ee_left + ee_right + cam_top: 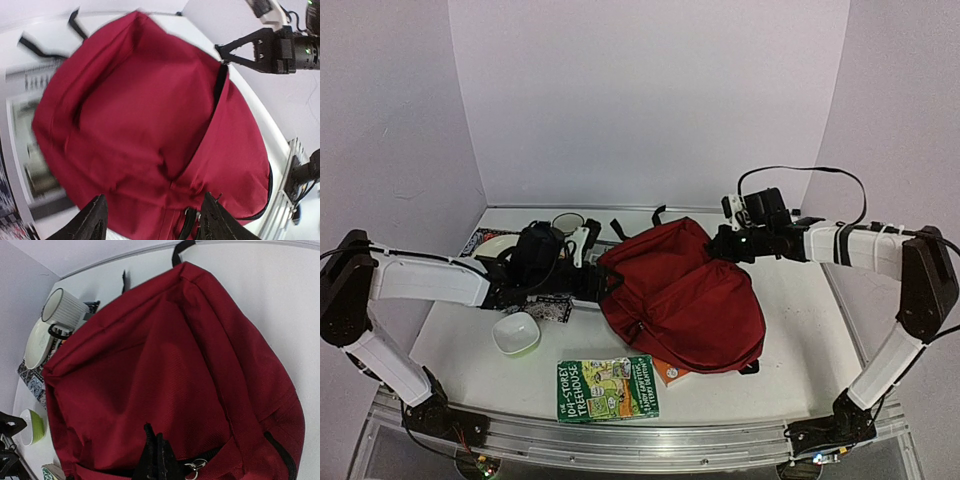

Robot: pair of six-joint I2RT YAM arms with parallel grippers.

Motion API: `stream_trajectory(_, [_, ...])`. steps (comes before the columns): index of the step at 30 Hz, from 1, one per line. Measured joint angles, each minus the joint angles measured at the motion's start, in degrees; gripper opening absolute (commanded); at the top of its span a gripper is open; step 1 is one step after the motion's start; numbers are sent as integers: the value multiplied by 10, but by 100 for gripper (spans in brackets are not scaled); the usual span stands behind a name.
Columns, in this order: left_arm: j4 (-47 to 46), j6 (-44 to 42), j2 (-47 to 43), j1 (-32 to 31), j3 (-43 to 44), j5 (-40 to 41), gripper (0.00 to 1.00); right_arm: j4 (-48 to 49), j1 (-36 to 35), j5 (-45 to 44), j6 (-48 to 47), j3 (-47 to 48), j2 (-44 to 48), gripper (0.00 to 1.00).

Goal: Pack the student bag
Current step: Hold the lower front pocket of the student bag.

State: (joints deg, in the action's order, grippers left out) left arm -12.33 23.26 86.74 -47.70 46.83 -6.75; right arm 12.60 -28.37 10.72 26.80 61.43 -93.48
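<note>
table point(800, 330): white top, matte. rail point(650, 440): bare metal strip along near edge. back wall point(650, 100), left wall point(380, 120), right wall point(910, 100): plain pale panels enclosing table on three sides. light: even, soft, faint lilac tint.

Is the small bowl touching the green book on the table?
Apart. The top view shows bare table between the bowl and the green book.

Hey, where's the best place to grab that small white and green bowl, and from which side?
Grip the bowl by its rim, coming down from above with one finger inside and one outside. It sits upright, mouth open upward, and its rounded wall would likely slip from a side grip. The near rim looks free of neighbours.
</note>
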Motion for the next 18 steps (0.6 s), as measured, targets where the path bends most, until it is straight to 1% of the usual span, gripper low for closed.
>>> stream_trajectory(4, [21, -59, 21, -4, 77, -4, 69, -8, -21, 1, -2, 14, 22, 0])
stream_trajectory(10, [36, -131, 84, -25, 142, -29, 71, -16, -47, 1, -2, 27, 31, 0])
stream_trajectory(16, [53, -185, 157, -57, 202, -36, 71, -23, -53, -1, -2, 27, 31, 0])
stream_trajectory(18, [55, -195, 178, -63, 223, -37, 70, -23, -54, -2, -2, 27, 31, 0])
